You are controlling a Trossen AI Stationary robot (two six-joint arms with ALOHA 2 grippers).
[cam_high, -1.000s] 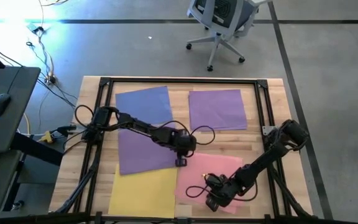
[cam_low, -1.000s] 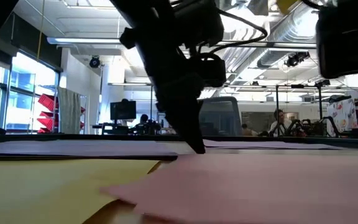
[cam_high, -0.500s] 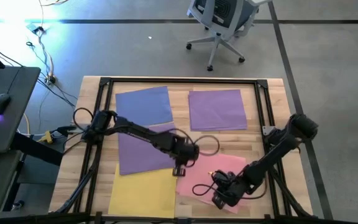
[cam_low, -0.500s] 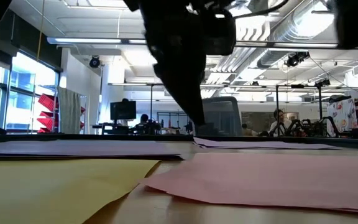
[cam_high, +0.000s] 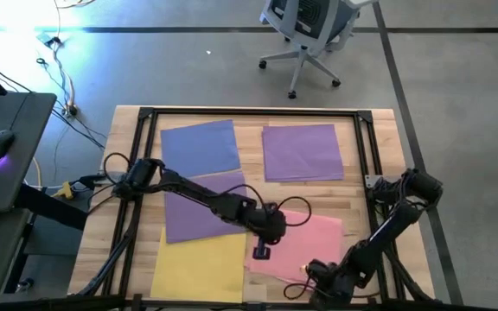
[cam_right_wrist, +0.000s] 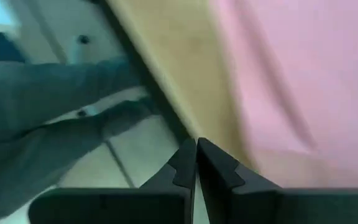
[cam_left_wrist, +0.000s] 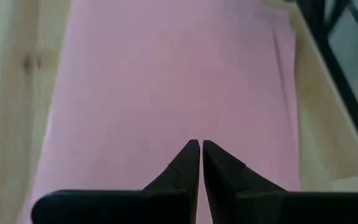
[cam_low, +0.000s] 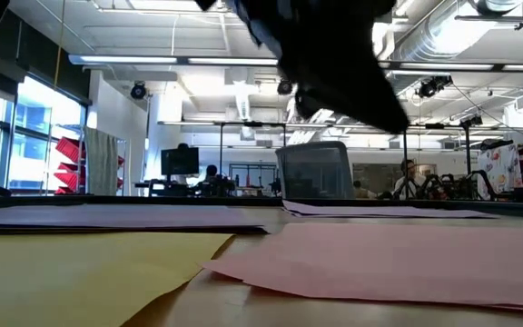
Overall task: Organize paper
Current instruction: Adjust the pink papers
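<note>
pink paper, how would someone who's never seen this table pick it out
Start from the wooden table seen from above and go to its near right part, next to the yellow sheet. The pink paper lies there under the shut left gripper. Its overlapping sheets are the only pink ones; the others are purple, blue or yellow.

Both arms are dark, near-black machines built of slim tubular links joined by rounded, bulkier joint housings. Thin black cables loop loosely beside the wrist sections of each. The left pincer [cam_left_wrist: 197, 152] ends in two matte black tapered fingers with stepped, notched inner edges; the right pincer [cam_right_wrist: 196, 149] has the same black, wedge-shaped pair.
</note>
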